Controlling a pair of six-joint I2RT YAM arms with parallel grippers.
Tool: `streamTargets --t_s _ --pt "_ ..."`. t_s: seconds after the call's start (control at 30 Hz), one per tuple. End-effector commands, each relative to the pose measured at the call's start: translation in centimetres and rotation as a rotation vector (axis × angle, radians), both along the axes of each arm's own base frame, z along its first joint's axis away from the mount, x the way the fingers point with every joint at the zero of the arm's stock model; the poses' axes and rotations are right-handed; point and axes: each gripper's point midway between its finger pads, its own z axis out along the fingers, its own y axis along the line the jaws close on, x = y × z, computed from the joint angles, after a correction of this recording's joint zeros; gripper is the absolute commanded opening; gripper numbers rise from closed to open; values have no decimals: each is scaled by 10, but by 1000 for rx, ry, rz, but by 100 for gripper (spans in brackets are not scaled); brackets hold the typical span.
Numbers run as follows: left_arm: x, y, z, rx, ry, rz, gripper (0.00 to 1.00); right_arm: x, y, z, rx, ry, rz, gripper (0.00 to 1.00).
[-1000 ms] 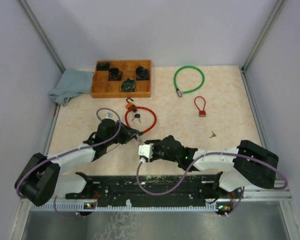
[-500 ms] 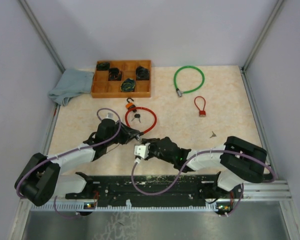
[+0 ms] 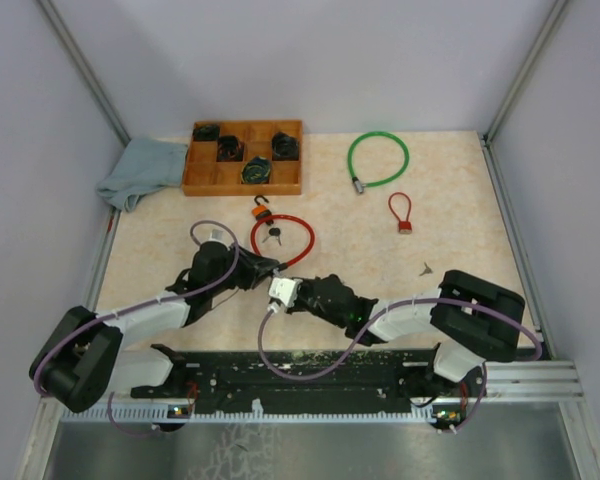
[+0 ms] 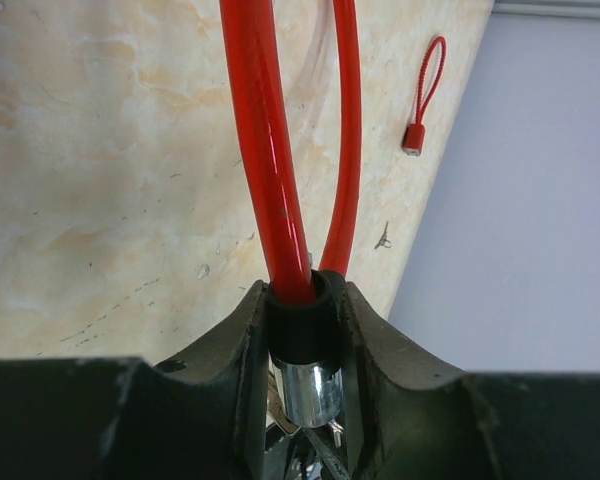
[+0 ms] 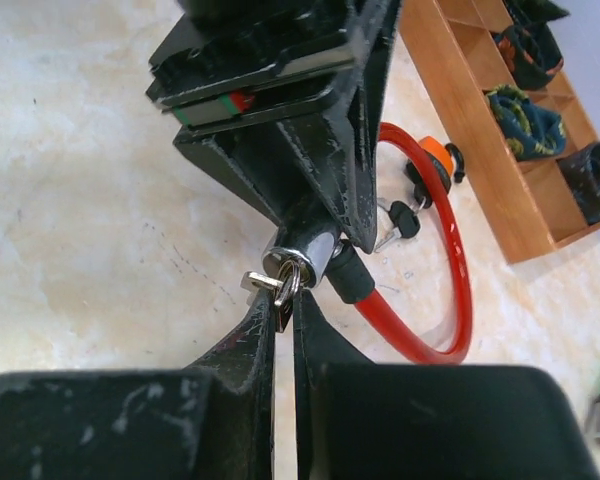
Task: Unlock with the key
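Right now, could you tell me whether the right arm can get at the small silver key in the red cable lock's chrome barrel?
Probably yes: the right gripper is closed around the small silver key, which juts clear of the left gripper clamping the chrome barrel.

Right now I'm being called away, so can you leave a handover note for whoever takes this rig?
Left pincer: shut on the chrome barrel end of the red cable lock, near the table's front centre.
Right pincer: shut on the small silver key at the barrel's mouth.
Done: lock steadied; key appears seated and gripped.
Left: turn the key, then pull the cable end free.
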Motion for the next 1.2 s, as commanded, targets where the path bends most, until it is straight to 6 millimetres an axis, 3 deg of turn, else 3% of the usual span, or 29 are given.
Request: streamTargets --t_s 0.0,0.33,0.5,0.7,0.77,0.87,1.0,1.17 --pt "-6 -12 26 -108 -81 -51 0 -3 18 44 295 98 -30 0" --pt "-16 -9 48 -203 -256 -77 0 -1 5 69 786 693 -102 0" --pt "-22 -11 57 -245 -323 -107 0 -3 9 66 873 949 -131 0" --pt "-24 -10 54 -244 -337 -112 0 -5 5 66 916 1088 -117 0" --pt "-24 -10 53 -234 -345 -114 0 -6 1 70 932 1111 -96 0" --pt "-22 -9 49 -213 -336 -109 0 -12 -4 74 880 1079 -39 15" --pt "-19 -9 41 -171 -294 -106 0 -14 -20 82 775 910 10 33" --pt "-17 -10 37 -142 -262 -105 0 -15 -36 82 554 689 25 46"
